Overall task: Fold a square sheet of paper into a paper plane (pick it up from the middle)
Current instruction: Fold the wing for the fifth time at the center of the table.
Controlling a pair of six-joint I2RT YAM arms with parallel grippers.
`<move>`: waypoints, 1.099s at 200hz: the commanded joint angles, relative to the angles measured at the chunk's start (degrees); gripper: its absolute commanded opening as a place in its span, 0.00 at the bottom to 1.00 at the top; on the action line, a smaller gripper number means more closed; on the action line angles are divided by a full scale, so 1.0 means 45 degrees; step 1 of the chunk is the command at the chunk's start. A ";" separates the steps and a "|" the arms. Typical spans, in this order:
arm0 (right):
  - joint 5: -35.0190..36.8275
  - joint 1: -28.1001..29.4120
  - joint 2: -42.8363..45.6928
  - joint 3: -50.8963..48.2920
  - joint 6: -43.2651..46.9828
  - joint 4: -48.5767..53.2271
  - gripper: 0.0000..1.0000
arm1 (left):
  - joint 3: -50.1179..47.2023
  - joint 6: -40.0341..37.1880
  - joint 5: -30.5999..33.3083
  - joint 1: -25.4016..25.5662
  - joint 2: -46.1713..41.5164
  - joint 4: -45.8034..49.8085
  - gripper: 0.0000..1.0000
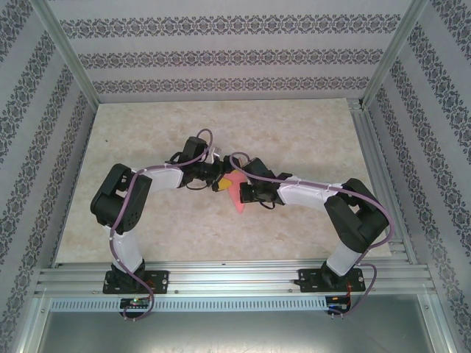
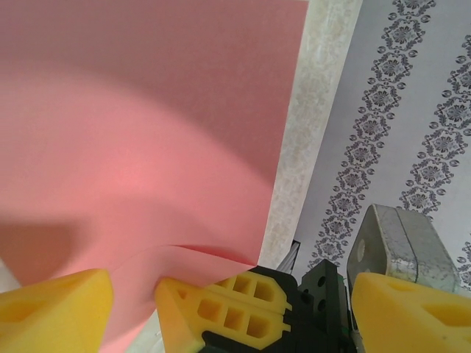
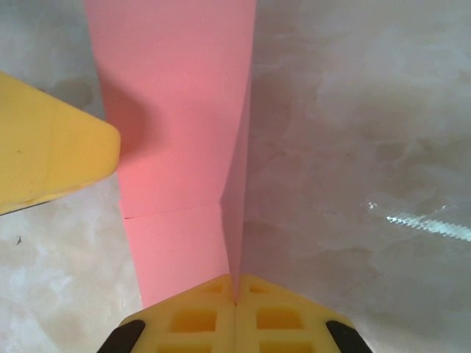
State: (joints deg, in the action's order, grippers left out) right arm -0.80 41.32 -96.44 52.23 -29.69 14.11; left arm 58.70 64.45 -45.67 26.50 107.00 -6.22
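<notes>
The pink square sheet of paper (image 1: 237, 200) is folded along a crease and held in the middle of the table. My right gripper (image 3: 235, 293) is shut on it, pinching the folded edge so one flap (image 3: 237, 176) stands upright and the other part (image 3: 169, 110) spreads to the left. In the left wrist view the sheet (image 2: 140, 125) spreads across the left side, and the right gripper's yellow fingers (image 2: 221, 309) clamp its lower corner. My left gripper (image 2: 232, 290) is open wide around that spot, with one finger (image 3: 51, 154) beside the sheet. Both grippers meet mid-table, left (image 1: 222, 182) and right (image 1: 238, 189).
The marble-patterned table (image 1: 294, 140) has free room on every side of the grippers. Metal frame posts and patterned walls (image 1: 221, 55) enclose it. Aluminium rails (image 1: 235, 279) run along the near edge by the arm bases.
</notes>
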 commanded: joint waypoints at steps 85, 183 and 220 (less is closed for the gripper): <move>0.0364 0.0176 0.0410 -0.1110 0.0273 -0.1496 0.02 | 0.0139 0.1548 0.0671 0.0130 0.0335 -0.1246 0.69; 0.0016 -0.0048 0.1177 -0.2504 0.0948 -0.3590 0.01 | -0.1149 0.3257 0.1615 0.0010 -0.0674 -0.2957 0.60; 0.0250 0.0172 0.0894 -0.2259 0.1384 -0.3244 0.01 | -0.0526 0.3095 0.1247 0.0069 -0.0410 -0.2699 0.70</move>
State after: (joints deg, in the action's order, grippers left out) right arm -0.69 41.17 -92.51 41.54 -25.96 1.04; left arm 53.95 77.45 -38.92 27.00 105.10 -15.44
